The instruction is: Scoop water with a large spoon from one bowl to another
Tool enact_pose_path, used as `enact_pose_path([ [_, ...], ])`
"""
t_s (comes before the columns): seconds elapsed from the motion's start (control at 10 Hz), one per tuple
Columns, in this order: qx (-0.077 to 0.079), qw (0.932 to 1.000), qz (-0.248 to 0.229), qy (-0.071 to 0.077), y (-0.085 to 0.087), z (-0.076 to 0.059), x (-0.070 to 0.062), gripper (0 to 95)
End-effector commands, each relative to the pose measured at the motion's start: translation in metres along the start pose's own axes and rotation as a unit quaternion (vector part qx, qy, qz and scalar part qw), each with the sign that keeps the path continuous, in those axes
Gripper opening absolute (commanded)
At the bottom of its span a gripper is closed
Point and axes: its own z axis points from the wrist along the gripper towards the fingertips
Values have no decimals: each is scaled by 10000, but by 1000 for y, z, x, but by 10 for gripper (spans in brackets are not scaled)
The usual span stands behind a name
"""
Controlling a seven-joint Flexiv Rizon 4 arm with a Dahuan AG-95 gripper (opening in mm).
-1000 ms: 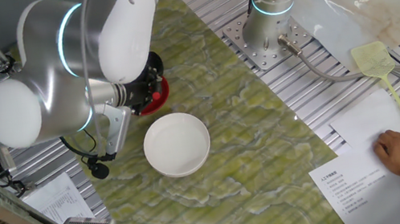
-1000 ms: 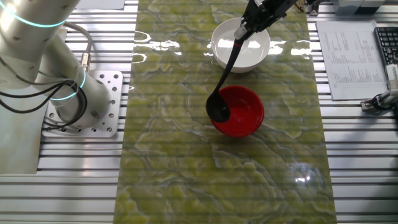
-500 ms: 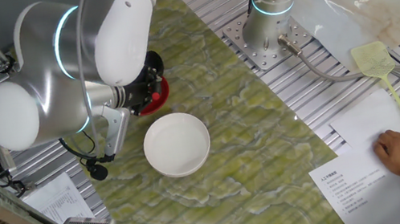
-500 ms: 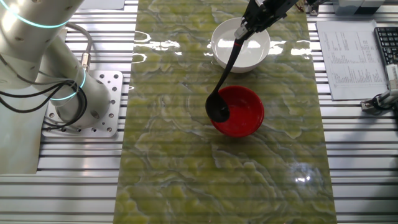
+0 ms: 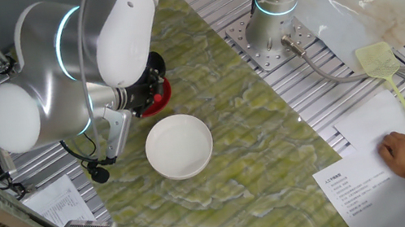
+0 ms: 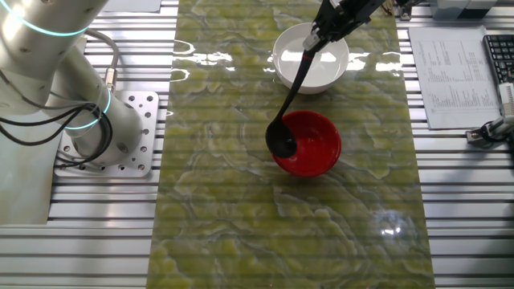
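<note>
The black ladle (image 6: 293, 92) hangs slanted from my gripper (image 6: 325, 32), which is shut on its upper handle at the top of the other fixed view. The ladle's round scoop (image 6: 281, 143) sits at the left rim of the small red bowl (image 6: 313, 144). The wider white bowl (image 6: 321, 68) stands just behind the red one, under the gripper. In one fixed view the white bowl (image 5: 180, 145) is in full sight, and only a sliver of the red bowl (image 5: 160, 97) shows behind the arm. The ladle and the gripper's fingers are partly hidden there.
A green marbled mat (image 6: 233, 201) covers the table's middle. The arm's base (image 6: 120, 132) is bolted at the left. Papers (image 5: 378, 175) with a person's hand (image 5: 403, 152) and a yellow fly swatter (image 5: 396, 89) lie at the right. A keyboard (image 6: 498, 56) lies across the mat from the hand.
</note>
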Motion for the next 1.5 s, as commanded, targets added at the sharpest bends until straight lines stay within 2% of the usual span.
enact_pose_path([
  [0.1,-16,10000,3,-3,-1,-2,0,0],
  [1.5,47,10000,80,3,-3,-4,0,0],
])
